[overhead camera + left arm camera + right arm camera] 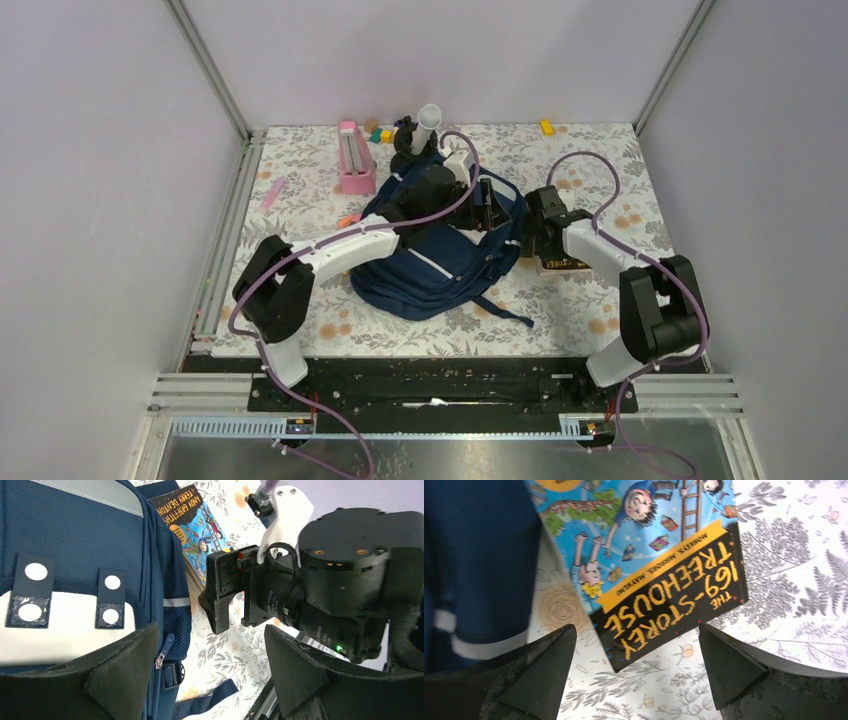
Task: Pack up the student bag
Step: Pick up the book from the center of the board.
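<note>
The student bag (pixel 440 265), a navy backpack with a white-grey front patch, lies flat in the middle of the table. It fills the left of the left wrist view (pixel 75 540). My left gripper (pixel 212 665) hovers open over the bag's right edge, beside a zipper pull (pixel 165 650), and holds nothing. A colourful book (pixel 659 570) with a black and yellow title lies flat on the table next to the bag (pixel 474 555). My right gripper (pixel 636 665) stands open just above the book's near corner, with nothing between its fingers. In the top view it (pixel 545 240) hangs right of the bag.
At the back stand a pink box (pixel 355 158), a white tube (pixel 428 122) and small coloured blocks (pixel 380 133). A yellow block (pixel 546 126) lies back right and a pink pen (pixel 272 192) far left. A loose bag strap (pixel 220 692) trails on the floral cloth. Grey walls enclose the table.
</note>
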You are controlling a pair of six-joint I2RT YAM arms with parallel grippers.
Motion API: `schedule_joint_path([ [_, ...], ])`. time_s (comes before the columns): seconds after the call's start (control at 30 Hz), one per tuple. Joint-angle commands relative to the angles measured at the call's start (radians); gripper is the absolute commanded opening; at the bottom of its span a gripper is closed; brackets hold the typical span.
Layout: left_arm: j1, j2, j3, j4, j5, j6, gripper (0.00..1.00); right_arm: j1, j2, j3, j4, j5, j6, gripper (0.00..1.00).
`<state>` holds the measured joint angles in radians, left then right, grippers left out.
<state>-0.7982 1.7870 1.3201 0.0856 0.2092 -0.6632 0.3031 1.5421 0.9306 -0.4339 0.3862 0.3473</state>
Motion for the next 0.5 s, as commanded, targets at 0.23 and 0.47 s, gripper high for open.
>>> schedule_joint_path([
  [0.23, 0.008, -0.092, -0.03, 0.073, 0.005, 0.028, 0.79, -0.001, 0.048, 0.054, -0.108, 0.214, -0.065, 0.87],
  [0.47, 0.011, -0.097, -0.029, 0.072, 0.007, 0.03, 0.79, -0.004, -0.021, 0.045, -0.059, 0.267, -0.137, 0.75],
])
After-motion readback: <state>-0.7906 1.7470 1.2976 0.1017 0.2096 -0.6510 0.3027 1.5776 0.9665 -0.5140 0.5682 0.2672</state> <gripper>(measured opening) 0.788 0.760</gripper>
